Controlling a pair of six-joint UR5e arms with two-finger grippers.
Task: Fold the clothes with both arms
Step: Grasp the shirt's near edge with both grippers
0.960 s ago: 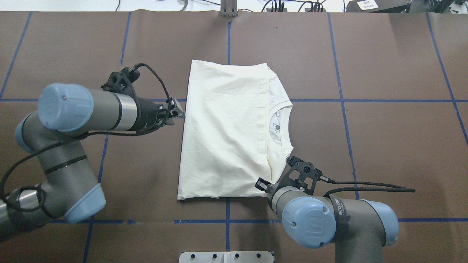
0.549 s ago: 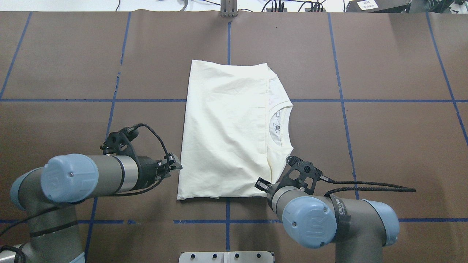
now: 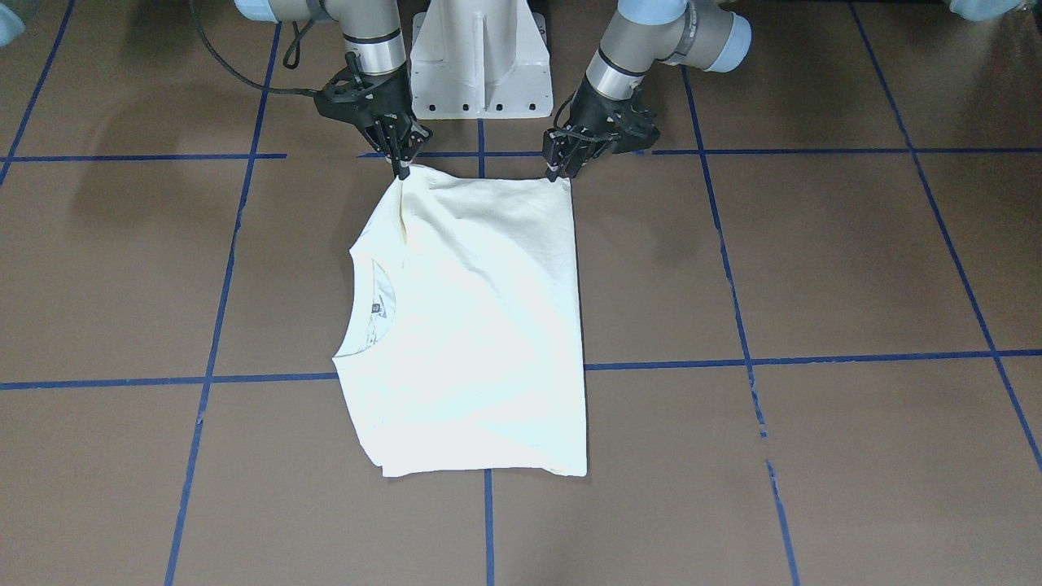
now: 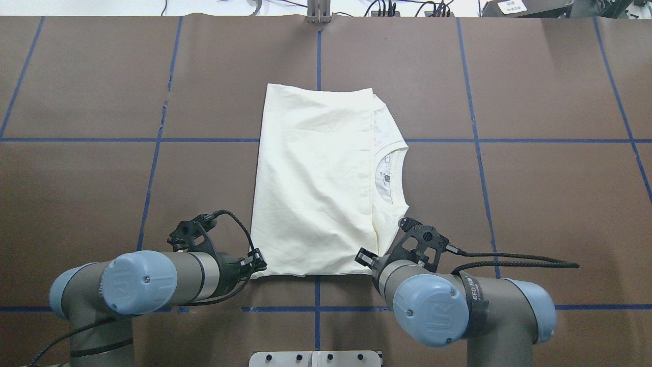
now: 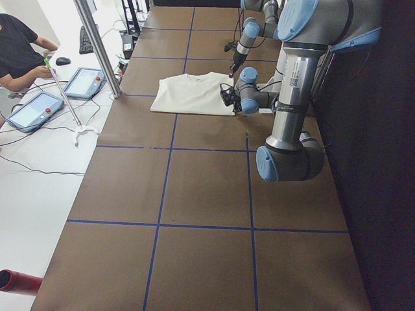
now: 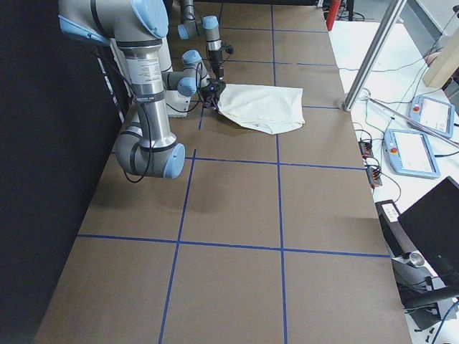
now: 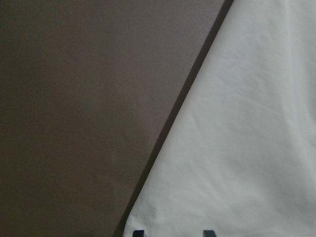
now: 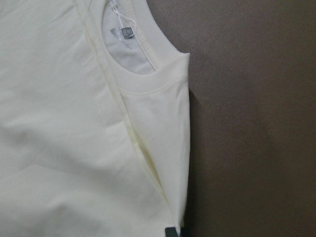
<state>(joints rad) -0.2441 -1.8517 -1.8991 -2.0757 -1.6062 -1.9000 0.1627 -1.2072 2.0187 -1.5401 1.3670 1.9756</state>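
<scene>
- Brown table (image 4: 535, 214) crossed by blue tape lines (image 4: 509, 140).
- The right gripper (image 3: 401, 168) is clenched on the collar-side near corner of the T-shirt (image 4: 316, 193), raising a small ridge.
- The left gripper (image 3: 557, 169) sits with its fingers apart at the other near corner, nothing pinched.
- The shirt, already folded narrow, spreads flat away from both.
- Likely step: securing the near edge. Next, the left must close, then both lift evenly toward the far edge.

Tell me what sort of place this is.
Probably a robotics lab: a left arm and right arm at a tape-gridded table, control tablets on a side bench, a person nearby.
</scene>
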